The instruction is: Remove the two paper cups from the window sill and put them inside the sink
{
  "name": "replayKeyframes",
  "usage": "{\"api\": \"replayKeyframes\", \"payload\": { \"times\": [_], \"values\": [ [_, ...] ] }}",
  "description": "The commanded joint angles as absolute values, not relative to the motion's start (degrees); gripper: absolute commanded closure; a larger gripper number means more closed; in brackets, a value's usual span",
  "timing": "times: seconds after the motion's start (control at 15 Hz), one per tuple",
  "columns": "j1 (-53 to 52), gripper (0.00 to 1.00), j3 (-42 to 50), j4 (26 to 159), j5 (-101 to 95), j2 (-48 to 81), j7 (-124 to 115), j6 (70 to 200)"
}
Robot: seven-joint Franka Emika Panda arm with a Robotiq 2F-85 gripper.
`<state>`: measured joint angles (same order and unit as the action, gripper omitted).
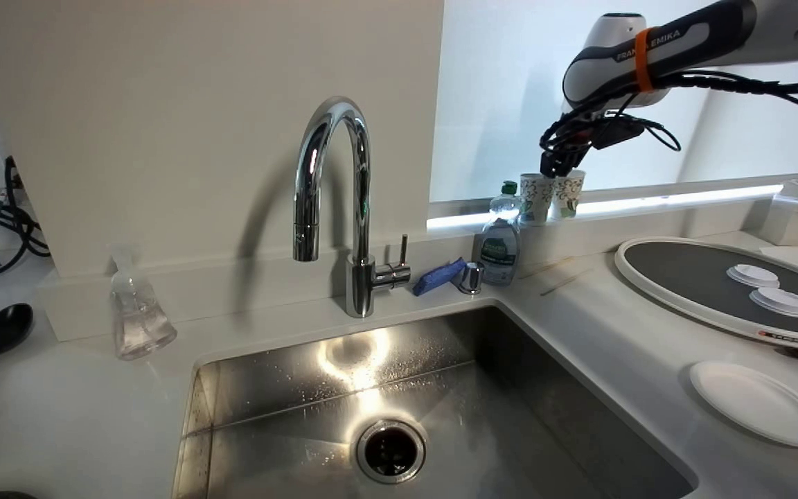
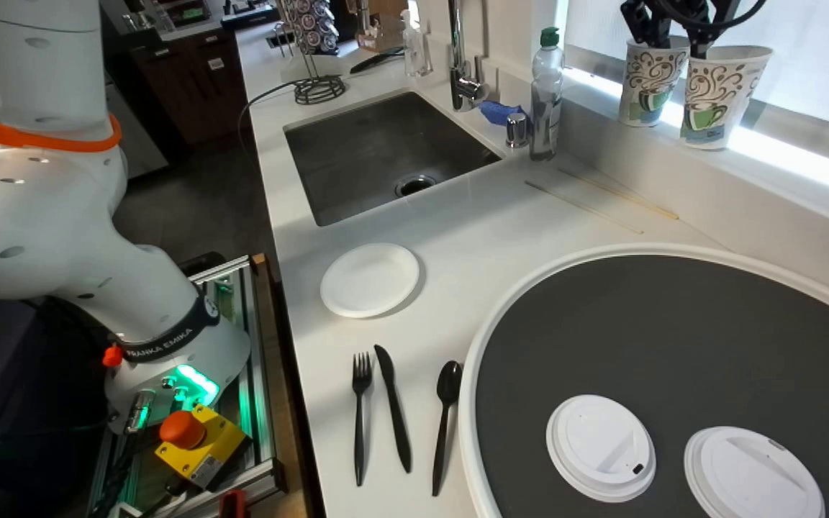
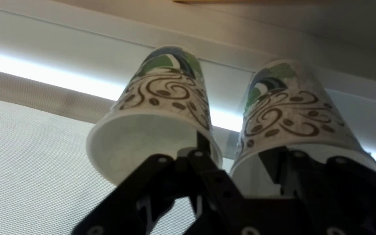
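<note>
In an exterior view: sink, steel; window sill, at one to two o'clock from it. In the wrist view: left paper cup, standing on the sill, mouth at nine o'clock from the hand. Hand: fingers spread, one inside each cup, astride the two facing walls, not gripping. Right paper cup, on the sill, mouth at three o'clock. Judged: closing would pinch both walls together.

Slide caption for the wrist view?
Wrist view: open gripper, one finger inside each of two patterned paper cups at the window sill.
</note>
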<state>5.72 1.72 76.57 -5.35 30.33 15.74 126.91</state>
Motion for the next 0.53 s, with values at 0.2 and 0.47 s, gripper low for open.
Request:
{"api": "replayKeyframes", "payload": {
  "times": [0.2,0.47],
  "values": [
    [5.6,1.00,1.6,76.0,-5.3,31.0,14.8,127.0],
    [5.7,1.00,1.6,75.5,-5.1,31.0,14.8,127.0]
  ]
}}
